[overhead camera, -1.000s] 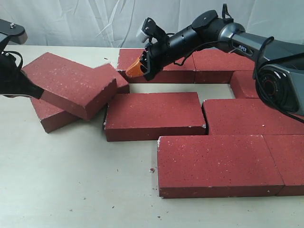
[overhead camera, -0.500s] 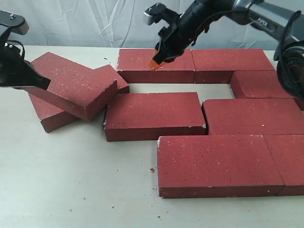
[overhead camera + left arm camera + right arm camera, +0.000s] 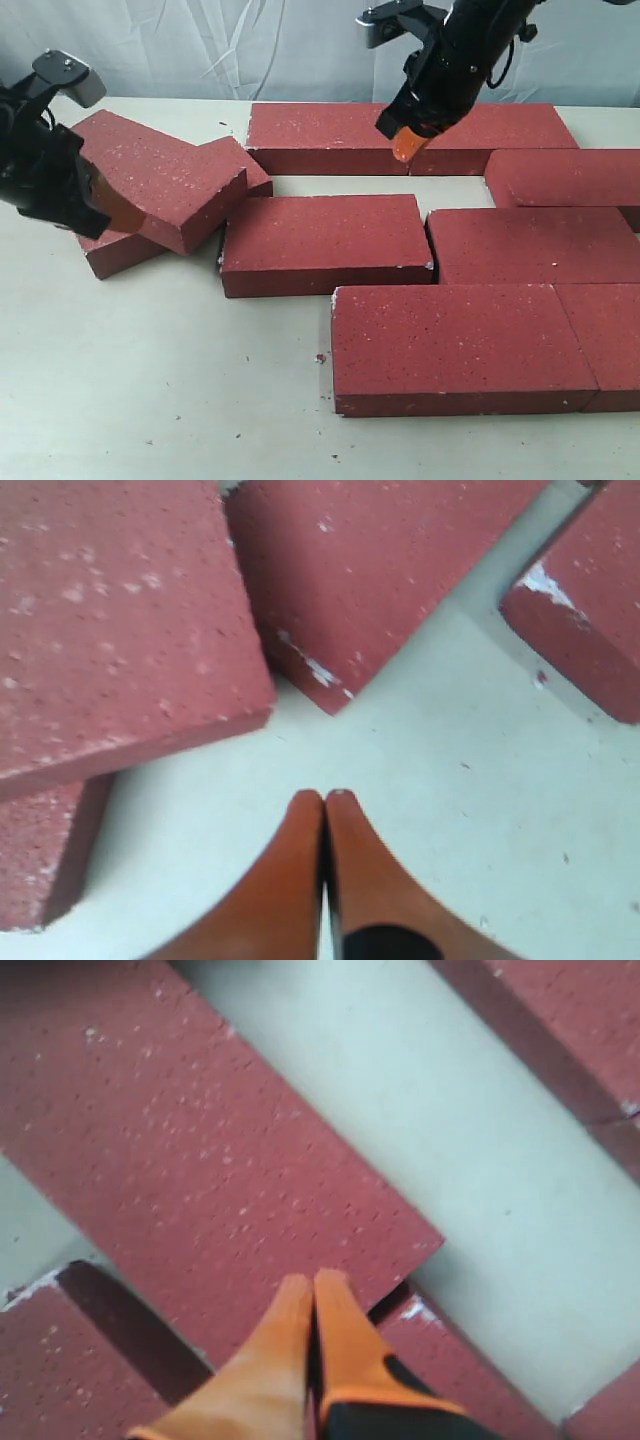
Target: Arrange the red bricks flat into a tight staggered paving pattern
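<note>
Left gripper: the orange-tipped left gripper (image 3: 325, 798) on its black arm is hanging at the left edge of the scene. Its fingers are pressing together on nothing, over bare table just beside the leaning brick.
Table: the pale flat tabletop (image 3: 150, 380) is carrying all the red bricks, with a few dark crumbs lying on its near part.
Leaning brick: one dark red, white-flecked rectangular paving block (image 3: 150, 175) is sitting tilted at the left, resting on a flat brick (image 3: 110, 255) beneath it. A third, angled brick (image 3: 245, 165) is poking out from behind its right end.
Middle brick: a flat block (image 3: 320, 240) is lying just right of that pile, its left end close to the leaning brick.
Far row: two bricks (image 3: 320, 130) (image 3: 500, 125) are lying flat end to end along the far side, with a strip of bare table between them and the middle brick.
Right gripper: the orange-tipped right gripper (image 3: 405, 150) is hovering above the right end of the middle brick, fingers clamped tight together and carrying nothing.
Right side: two more flat bricks (image 3: 565, 175) (image 3: 530, 240) are lying side by side, staggered.
Near row: two flat bricks (image 3: 455, 340) (image 3: 610, 335) are butting end to end against the row behind.
</note>
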Robot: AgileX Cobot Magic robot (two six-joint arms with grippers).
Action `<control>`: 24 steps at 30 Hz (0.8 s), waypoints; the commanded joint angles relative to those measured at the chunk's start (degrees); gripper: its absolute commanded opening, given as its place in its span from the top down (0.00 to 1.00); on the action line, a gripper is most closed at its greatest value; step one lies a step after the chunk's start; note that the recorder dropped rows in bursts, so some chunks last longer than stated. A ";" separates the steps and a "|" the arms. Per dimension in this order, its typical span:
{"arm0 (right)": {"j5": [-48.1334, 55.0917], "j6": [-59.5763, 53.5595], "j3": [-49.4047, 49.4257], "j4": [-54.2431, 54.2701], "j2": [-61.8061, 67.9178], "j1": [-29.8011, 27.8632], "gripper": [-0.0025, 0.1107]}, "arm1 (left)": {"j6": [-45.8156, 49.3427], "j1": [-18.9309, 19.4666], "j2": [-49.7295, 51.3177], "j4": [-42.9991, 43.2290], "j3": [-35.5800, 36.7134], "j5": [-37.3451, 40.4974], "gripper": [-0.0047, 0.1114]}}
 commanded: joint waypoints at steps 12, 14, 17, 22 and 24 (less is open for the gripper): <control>-17.60 -25.19 32.65 22.11 -11.37 -0.17 0.98 | -0.02 -2.28 11.40 12.85 0.20 -5.31 0.96; -16.73 -26.40 32.80 22.00 -11.63 -0.17 0.98 | -2.86 -2.28 13.23 12.72 0.20 -12.46 0.96; -16.74 -26.40 32.80 21.87 -11.77 -0.17 0.98 | -3.08 -2.28 14.34 13.53 0.20 -14.90 0.96; -16.95 -26.40 32.80 21.48 -11.77 -0.17 0.98 | -3.08 -2.28 14.86 17.01 0.20 -17.04 0.96; -16.95 -26.40 32.80 21.48 -11.77 -0.17 0.98 | -3.08 -2.28 15.01 17.04 0.20 -19.40 0.96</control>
